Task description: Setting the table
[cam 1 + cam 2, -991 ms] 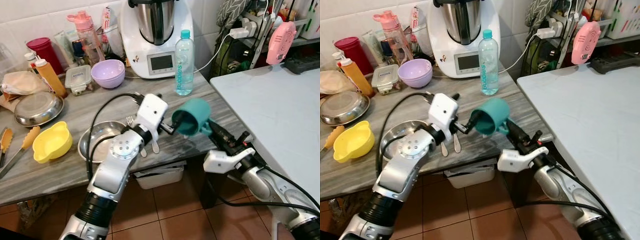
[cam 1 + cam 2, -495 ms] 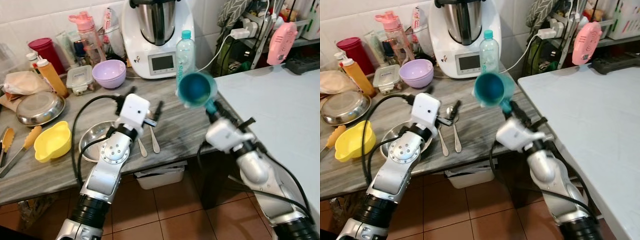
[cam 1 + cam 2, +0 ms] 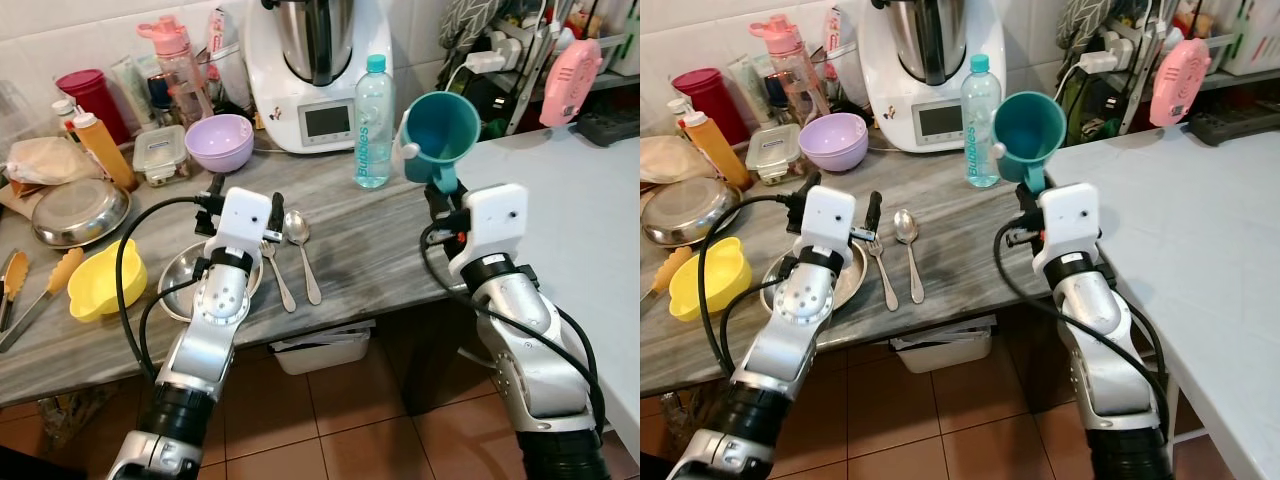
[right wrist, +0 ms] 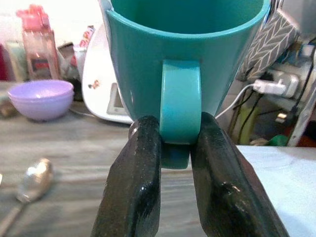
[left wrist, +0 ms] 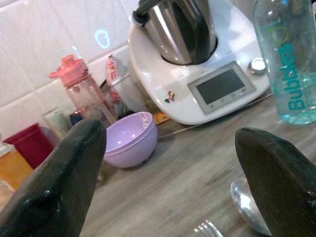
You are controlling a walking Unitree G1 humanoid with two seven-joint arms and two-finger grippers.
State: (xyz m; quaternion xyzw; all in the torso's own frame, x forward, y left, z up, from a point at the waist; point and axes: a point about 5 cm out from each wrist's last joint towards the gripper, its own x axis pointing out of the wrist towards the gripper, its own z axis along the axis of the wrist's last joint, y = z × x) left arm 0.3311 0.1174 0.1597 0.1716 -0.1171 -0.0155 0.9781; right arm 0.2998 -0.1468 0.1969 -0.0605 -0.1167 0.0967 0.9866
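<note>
Counter [image 3: 380, 250], grey wood-grain top, contents listed left to right.

- Tongs [image 3: 30, 300] with yellow tips, at the near left edge.
- Yellow bowl [image 3: 100, 283], just right of the tongs.
- Steel dish [image 3: 75, 212], farther back, with an orange squeeze bottle [image 3: 100, 150] and a red cup [image 3: 85, 100] behind it.
- Clear lidded box [image 3: 160, 157] and purple bowl [image 3: 218, 142], side by side toward the far wall; a pink drinking bottle [image 3: 180, 65] stands behind them.
- Steel plate [image 3: 185, 290], near the front edge, partly covered by the left arm.
- Left tool [image 3: 242, 205]: hovers above the far rim of the steel plate, fingers [image 5: 64, 182] spread wide apart, nothing between them.
- Fork [image 3: 275, 275] and spoon [image 3: 300, 250], lying parallel on the counter just right of the left tool, handles pointing to the near edge.
- White kitchen machine [image 3: 315, 75] with a steel jug, against the far wall.
- Clear water bottle [image 3: 372, 125], upright, just right of the machine.
- Right tool [image 4: 175, 148]: raised above the right end of the counter, fingers [image 4: 136, 187] clamped on the handle of a teal mug [image 3: 440, 125].
- Teal mug: held in the air, opening tilted toward the camera, clear of the counter, just right of the water bottle.
- White table [image 3: 590, 200], adjoining on the right, with a pink gadget [image 3: 568, 80] hanging at its far side.
</note>
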